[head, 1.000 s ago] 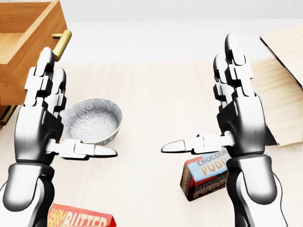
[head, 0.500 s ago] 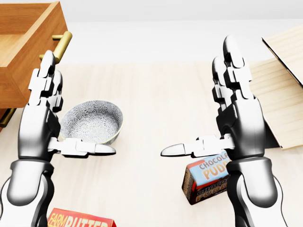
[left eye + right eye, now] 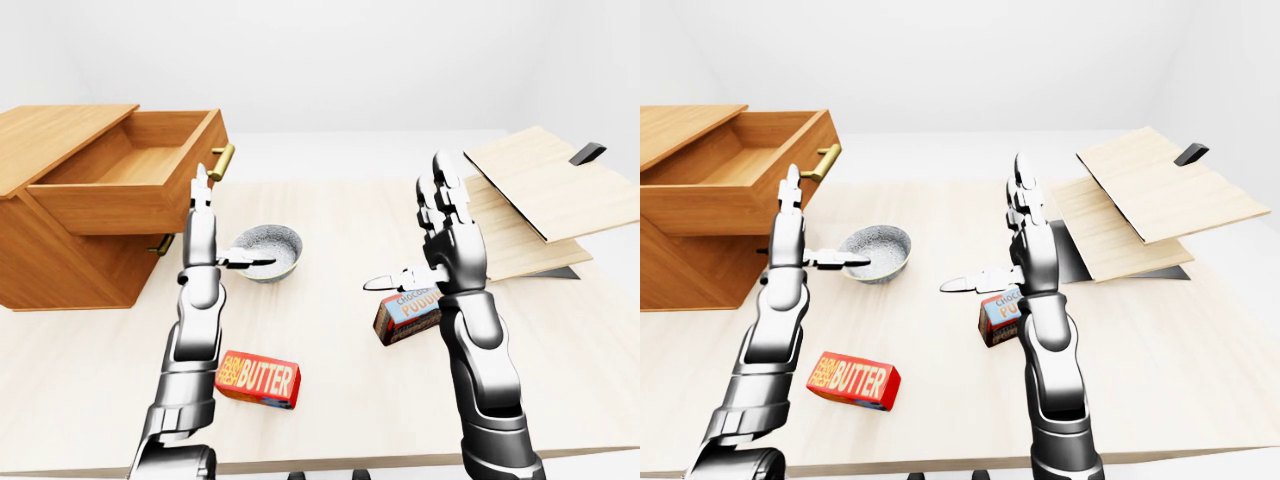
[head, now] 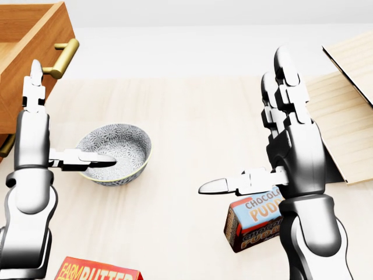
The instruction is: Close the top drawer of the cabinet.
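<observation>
The wooden cabinet [image 3: 60,265] stands at the left of the left-eye view. Its top drawer [image 3: 120,205] is pulled well out, with a brass handle [image 3: 222,162] on its face. My left hand [image 3: 228,225] is open, fingers [image 4: 34,87] upright and thumb pointing right. It stands just right of the drawer's face and below the handle; contact cannot be told. My right hand [image 4: 242,119] is open and empty, held above the table at the right.
A patterned bowl [image 4: 113,153] sits beside my left hand. A chocolate pudding box [image 4: 253,224] lies under my right hand. A red butter box [image 3: 258,380] lies near the table's bottom edge. Stacked wooden boards [image 3: 540,190] lie at the right.
My left hand has moved left toward the drawer's face and turned edge-on to the camera. My right hand has stayed put.
</observation>
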You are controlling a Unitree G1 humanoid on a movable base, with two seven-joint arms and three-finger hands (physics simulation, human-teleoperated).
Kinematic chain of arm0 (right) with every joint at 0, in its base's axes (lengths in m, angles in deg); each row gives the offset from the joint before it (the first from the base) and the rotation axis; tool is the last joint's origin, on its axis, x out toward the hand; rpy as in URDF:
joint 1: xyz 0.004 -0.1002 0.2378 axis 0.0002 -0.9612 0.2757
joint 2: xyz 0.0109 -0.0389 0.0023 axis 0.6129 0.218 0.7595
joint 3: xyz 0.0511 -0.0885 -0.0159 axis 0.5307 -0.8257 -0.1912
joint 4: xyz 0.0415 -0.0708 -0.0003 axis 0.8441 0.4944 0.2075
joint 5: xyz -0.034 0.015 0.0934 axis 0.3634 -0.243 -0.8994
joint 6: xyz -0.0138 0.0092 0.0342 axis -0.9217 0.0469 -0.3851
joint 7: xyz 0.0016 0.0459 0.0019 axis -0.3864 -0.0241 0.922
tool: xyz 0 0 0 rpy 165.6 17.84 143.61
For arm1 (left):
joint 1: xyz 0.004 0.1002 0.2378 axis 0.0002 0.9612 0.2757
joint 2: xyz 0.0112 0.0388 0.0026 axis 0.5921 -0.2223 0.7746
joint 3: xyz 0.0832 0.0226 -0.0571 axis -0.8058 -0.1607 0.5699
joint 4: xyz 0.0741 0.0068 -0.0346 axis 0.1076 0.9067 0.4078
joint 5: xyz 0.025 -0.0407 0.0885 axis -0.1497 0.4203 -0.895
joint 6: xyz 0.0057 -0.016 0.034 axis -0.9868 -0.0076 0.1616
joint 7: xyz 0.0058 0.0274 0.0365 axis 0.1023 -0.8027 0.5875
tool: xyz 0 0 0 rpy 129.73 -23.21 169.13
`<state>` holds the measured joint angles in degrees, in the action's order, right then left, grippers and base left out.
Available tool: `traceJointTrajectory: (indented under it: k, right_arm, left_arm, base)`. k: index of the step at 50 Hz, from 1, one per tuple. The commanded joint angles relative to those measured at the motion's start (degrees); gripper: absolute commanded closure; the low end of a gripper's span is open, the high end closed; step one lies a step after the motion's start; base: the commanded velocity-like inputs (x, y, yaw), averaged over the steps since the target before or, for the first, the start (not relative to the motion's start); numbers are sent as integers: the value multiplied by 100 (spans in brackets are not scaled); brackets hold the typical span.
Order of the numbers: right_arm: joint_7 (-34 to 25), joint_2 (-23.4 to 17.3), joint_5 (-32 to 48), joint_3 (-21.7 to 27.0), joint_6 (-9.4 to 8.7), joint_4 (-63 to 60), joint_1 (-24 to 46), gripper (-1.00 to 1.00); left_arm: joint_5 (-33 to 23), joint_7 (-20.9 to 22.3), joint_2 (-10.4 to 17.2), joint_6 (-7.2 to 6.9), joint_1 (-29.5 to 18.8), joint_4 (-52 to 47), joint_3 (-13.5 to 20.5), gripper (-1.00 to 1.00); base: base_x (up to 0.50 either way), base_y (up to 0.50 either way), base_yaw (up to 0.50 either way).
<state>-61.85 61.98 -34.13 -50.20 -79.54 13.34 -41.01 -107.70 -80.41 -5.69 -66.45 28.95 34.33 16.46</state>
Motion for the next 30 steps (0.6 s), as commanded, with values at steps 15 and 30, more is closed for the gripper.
traceJointTrajectory:
  k: [15,30]
  right_arm:
    - [4,-5,7,15,0,29,-21,-100]
    - [14,-11,6,19,0,51,15,-100]
  left_arm:
    - [-239,-770,694,0,-392,1480,462,-100]
    - [-21,-1210,1023,0,-438,1663,701,-100]
  base:
    - [0,0,0]
    - [0,0,0]
